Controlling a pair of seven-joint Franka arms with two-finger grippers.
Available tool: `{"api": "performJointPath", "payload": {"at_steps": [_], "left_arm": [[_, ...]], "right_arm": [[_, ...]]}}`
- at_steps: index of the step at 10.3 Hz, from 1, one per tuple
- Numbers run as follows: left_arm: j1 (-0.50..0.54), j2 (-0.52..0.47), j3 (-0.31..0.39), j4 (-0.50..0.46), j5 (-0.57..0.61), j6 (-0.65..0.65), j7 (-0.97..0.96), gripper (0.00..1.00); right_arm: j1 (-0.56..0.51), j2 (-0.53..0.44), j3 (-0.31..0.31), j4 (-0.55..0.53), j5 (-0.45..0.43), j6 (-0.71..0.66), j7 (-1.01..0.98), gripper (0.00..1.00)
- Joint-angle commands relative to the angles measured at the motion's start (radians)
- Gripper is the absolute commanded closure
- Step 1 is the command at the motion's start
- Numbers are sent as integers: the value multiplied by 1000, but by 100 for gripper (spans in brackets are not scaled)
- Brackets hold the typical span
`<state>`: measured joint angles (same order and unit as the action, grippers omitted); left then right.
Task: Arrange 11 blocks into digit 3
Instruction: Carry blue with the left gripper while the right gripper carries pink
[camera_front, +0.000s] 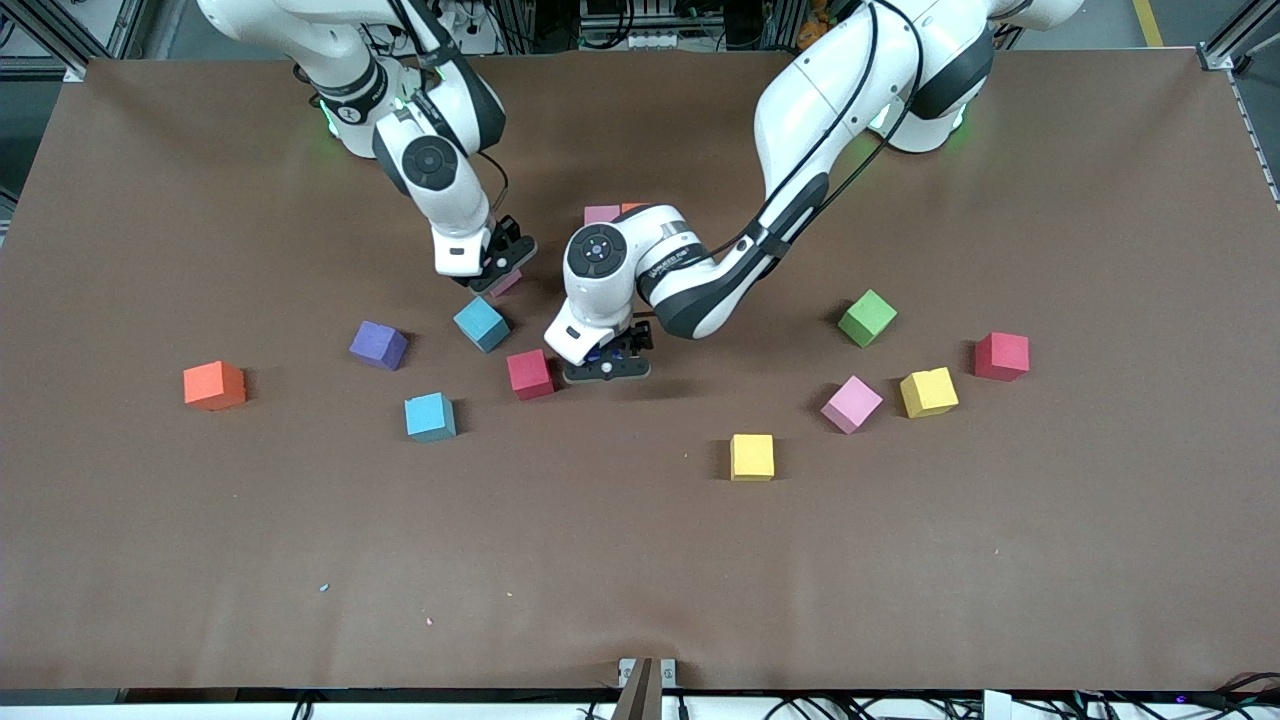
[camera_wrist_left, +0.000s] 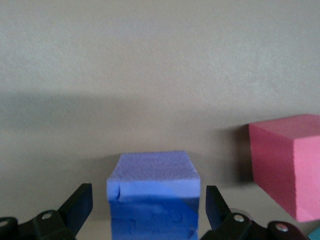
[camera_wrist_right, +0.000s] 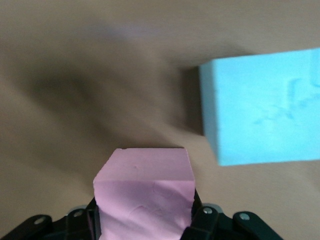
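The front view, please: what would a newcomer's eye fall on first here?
Most striking are the two arms meeting mid-table: the right gripper is closing on a pink block beside a cyan block, and the left gripper is open around a blue block next to a red block. Other blocks lie scattered, like the orange block toward the right arm's end.

Brown table (camera_front: 640, 560), scattered foam blocks (camera_front: 752, 457)
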<state>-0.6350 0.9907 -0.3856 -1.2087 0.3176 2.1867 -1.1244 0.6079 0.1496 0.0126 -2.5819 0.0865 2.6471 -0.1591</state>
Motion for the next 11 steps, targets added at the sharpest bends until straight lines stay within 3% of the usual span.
{"api": "performJointPath", "payload": {"at_steps": [1, 3, 5, 7, 8, 10, 11], "left_arm": [[-29, 0, 16, 23, -35, -10, -17, 18], [-22, -10, 16, 15, -35, -13, -14, 46], [-15, -17, 16, 14, -29, -13, -9, 47], [-15, -17, 17, 14, -35, -13, -11, 32], [-12, -17, 17, 14, -35, -13, -11, 39], [12, -43, 14, 8, -38, -91, -14, 89], [14, -53, 14, 8, -41, -112, -15, 100]], "right_arm": [[-58, -54, 6, -11, 18, -33, 1, 82], [-100, -56, 7, -6, 18, -33, 1, 82], [-118, -59, 6, 6, 18, -50, 1, 82], [-117, -58, 7, 15, 19, -50, 50, 82], [-111, -56, 7, 22, 18, -49, 73, 82], [-109, -55, 9, 32, 19, -52, 104, 82], [-109, -55, 9, 35, 19, -55, 111, 82]]}}
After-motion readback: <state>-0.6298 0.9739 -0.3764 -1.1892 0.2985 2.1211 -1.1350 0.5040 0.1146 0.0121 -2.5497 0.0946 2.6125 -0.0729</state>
